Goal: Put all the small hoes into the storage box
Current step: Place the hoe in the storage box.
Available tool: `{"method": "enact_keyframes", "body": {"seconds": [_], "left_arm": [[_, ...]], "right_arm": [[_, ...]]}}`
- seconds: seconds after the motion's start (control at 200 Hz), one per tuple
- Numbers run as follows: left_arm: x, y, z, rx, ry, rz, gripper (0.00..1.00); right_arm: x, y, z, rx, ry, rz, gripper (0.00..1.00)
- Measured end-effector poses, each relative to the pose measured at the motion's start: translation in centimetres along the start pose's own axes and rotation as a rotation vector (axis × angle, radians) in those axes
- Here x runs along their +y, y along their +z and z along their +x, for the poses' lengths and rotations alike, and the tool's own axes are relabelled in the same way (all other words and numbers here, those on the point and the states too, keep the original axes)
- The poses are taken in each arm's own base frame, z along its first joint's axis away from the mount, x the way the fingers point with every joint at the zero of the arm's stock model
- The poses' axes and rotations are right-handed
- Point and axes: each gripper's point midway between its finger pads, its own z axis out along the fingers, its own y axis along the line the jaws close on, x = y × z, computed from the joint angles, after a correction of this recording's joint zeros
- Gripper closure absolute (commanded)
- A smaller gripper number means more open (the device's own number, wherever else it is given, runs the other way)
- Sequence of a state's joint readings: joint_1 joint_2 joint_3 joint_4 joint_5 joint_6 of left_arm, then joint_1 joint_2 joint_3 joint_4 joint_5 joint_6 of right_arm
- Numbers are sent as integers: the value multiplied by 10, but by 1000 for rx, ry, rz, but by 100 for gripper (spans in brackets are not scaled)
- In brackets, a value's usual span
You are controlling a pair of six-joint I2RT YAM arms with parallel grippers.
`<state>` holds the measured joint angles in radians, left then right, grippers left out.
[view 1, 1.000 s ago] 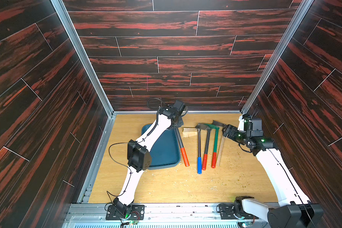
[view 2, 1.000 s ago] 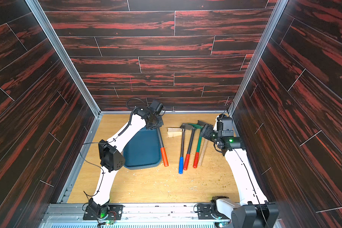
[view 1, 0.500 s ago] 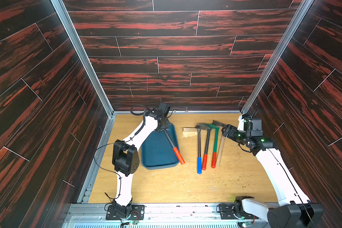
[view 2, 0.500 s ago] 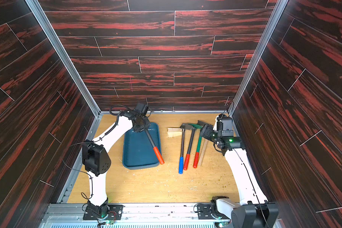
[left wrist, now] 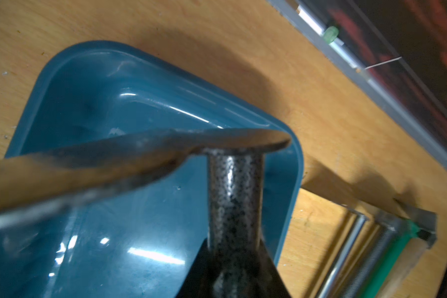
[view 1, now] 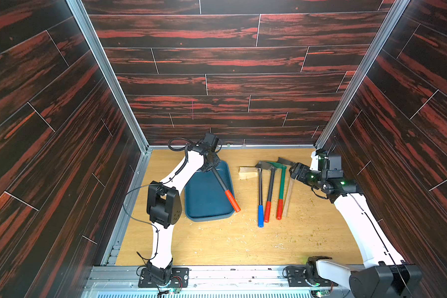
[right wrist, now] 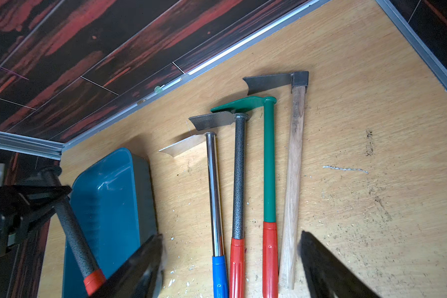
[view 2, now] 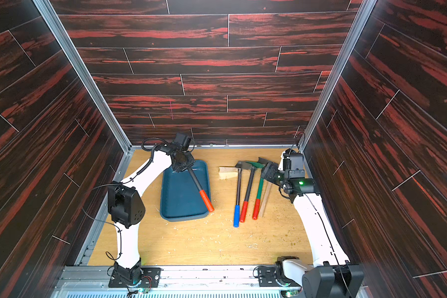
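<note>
Small hoe (view 1: 223, 186) had swung leftward, slanted over the storage box (view 1: 204, 203), left pincer (view 1: 212, 167) pinched its shaft near the blade, right pincer (view 1: 294, 172) stood spread above other hoes (view 1: 269, 191).

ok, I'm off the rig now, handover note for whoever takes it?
Left pincer: shut on the small hoe just below its head, shaft slanting over the storage box, red grip end past the box's rim.
Right pincer: open, empty, above the head end of the four other hoes lying on the table.
Done: hoe picked up, held over the box.
Left: lower it fully inside, release.
</note>
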<state>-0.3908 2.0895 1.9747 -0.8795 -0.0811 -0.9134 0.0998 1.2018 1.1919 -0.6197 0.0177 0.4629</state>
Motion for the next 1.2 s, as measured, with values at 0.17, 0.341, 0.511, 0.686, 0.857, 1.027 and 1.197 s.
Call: {"method": "enact_keyframes", "body": {"seconds": [0.17, 0.341, 0.511, 0.686, 0.857, 1.027, 1.197], "left_arm": [[10, 13, 7, 36, 23, -49, 100], [17, 18, 8, 58, 26, -66, 100], [22, 20, 3, 63, 17, -67, 100], [27, 26, 2, 77, 19, -70, 100], [32, 44, 4, 102, 30, -91, 100], [34, 60, 11, 137, 37, -98, 100], [33, 66, 12, 151, 33, -89, 100]], "right_arm": [[0, 2, 1, 8, 1, 0, 14], [0, 3, 1, 9, 1, 1, 14], [0, 3, 2, 10, 1, 1, 14], [-1, 4, 2, 13, 2, 3, 14], [-2, 8, 3, 22, 3, 7, 14], [-2, 8, 3, 23, 3, 8, 14], [-2, 9, 4, 25, 3, 9, 14]]}}
